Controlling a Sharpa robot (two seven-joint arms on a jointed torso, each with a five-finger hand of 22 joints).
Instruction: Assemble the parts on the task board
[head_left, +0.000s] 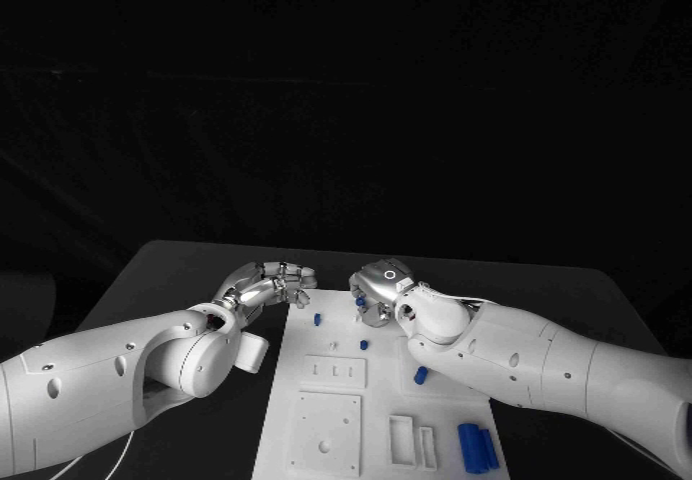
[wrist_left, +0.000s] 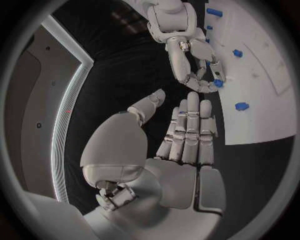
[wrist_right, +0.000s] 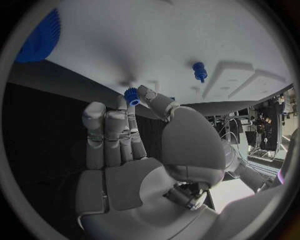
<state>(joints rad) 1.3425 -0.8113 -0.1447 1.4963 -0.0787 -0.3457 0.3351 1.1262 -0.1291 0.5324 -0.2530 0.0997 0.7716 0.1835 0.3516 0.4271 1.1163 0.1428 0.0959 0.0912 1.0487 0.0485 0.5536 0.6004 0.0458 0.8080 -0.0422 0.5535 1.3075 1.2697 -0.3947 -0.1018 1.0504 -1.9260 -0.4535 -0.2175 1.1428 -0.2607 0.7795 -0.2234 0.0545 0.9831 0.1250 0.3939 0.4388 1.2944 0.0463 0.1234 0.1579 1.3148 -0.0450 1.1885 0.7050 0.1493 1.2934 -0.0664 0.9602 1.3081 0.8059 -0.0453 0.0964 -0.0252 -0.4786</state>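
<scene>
- Our right hand (wrist_right: 134, 150) pinches a small blue part (wrist_right: 131, 96) above the white board (wrist_right: 125, 45), upper middle of the frame.
- Our left hand (wrist_left: 187, 135) hovers part open beside it.
- We hold still, keeping the part upright.

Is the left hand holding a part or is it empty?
Empty: the left hand shows part-open fingers over the black table, with nothing between them.

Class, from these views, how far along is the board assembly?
So far: blue pegs already stand in the board. In hand: the right hand pinches a small blue gear at the board's far edge; the left hand is open, holding nothing. Left: two blue cylinders still lie loose.
</scene>
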